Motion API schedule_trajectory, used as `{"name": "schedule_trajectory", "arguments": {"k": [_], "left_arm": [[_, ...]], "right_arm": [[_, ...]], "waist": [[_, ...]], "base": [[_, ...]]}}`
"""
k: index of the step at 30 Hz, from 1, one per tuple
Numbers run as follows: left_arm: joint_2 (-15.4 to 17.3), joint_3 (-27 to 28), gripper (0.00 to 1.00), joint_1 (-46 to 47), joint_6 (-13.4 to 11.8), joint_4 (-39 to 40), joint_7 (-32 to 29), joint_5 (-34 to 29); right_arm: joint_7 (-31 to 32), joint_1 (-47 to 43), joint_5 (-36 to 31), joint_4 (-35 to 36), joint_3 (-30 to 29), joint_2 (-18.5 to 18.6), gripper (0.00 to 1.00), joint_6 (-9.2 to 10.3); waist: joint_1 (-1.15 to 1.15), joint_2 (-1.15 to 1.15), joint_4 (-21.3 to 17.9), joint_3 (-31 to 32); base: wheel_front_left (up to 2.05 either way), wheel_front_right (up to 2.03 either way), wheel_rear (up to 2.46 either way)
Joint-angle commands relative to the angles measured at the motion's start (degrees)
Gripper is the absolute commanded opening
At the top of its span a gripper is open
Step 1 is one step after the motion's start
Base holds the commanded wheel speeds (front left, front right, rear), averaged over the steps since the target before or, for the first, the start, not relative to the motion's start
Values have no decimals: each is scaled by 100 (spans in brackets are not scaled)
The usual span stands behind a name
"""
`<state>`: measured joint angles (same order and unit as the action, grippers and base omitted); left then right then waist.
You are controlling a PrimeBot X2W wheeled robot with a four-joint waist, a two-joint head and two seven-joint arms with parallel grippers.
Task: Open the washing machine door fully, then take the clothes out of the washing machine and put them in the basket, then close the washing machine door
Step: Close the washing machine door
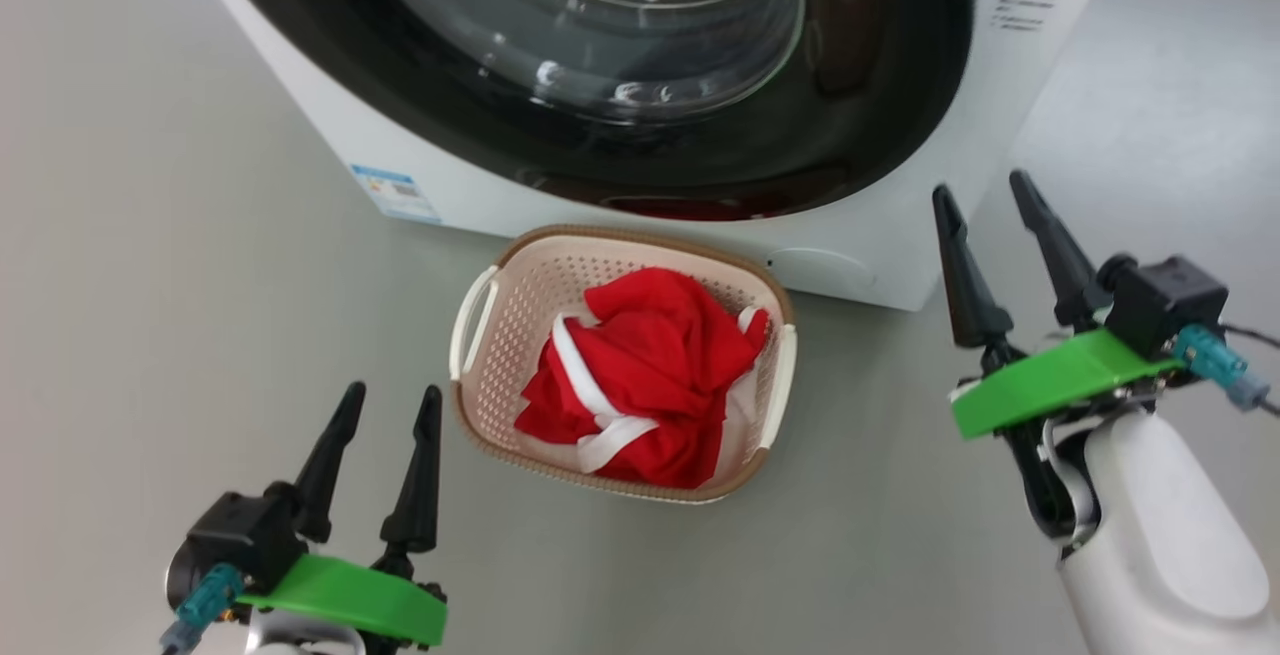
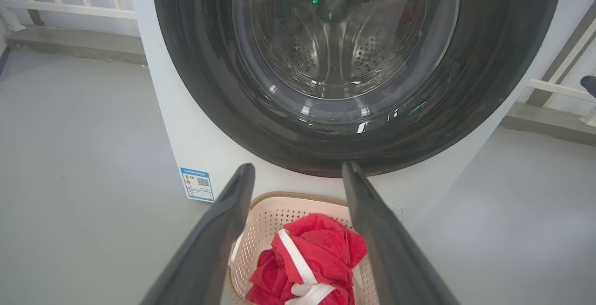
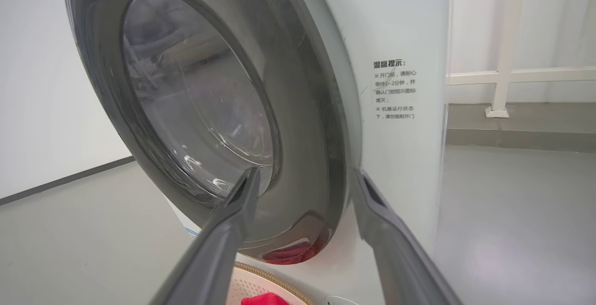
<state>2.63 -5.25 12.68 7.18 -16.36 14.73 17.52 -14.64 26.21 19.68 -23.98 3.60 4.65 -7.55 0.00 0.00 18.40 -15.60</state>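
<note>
The washing machine [image 1: 1010, 105] stands ahead, white. Its door [image 1: 880, 85], a glossy black rim around bulging glass, lies flat against the front. On the floor just before it sits the cream basket [image 1: 470, 405], holding the red clothes [image 1: 650, 375] with white bands. My left gripper [image 1: 393, 392] hangs open to the basket's left, nothing between its fingers. My right gripper [image 1: 979, 185] stands open by the machine's right corner, empty. In the left wrist view, the left gripper [image 2: 298, 166] frames the basket [image 2: 265, 212] and clothes [image 2: 321, 244]. In the right wrist view, the right gripper [image 3: 307, 172] points at the door [image 3: 302, 123].
Grey floor [image 1: 150, 285] spreads on both sides of the machine. A blue label [image 2: 197, 184] sits low on its front, and printed text [image 3: 395, 90] on its right side. White railings [image 2: 70, 9] on a low kerb run behind the machine.
</note>
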Motion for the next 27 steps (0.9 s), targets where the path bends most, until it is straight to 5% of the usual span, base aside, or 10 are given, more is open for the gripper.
{"name": "schedule_trajectory", "arguments": {"k": [1, 27], "left_arm": [[195, 235, 100, -91, 31, 76, 27, -78], [569, 605, 100, -550, 31, 160, 27, -103]], "right_arm": [[-36, -204, 75, 212, 110, -112, 100, 6], [-36, -1942, 36, 789, -280, -157, 100, 6]], "waist": [[0, 0, -272, 280], [0, 0, -1373, 842]], "base": [[0, 0, 0], [0, 0, 0]]}}
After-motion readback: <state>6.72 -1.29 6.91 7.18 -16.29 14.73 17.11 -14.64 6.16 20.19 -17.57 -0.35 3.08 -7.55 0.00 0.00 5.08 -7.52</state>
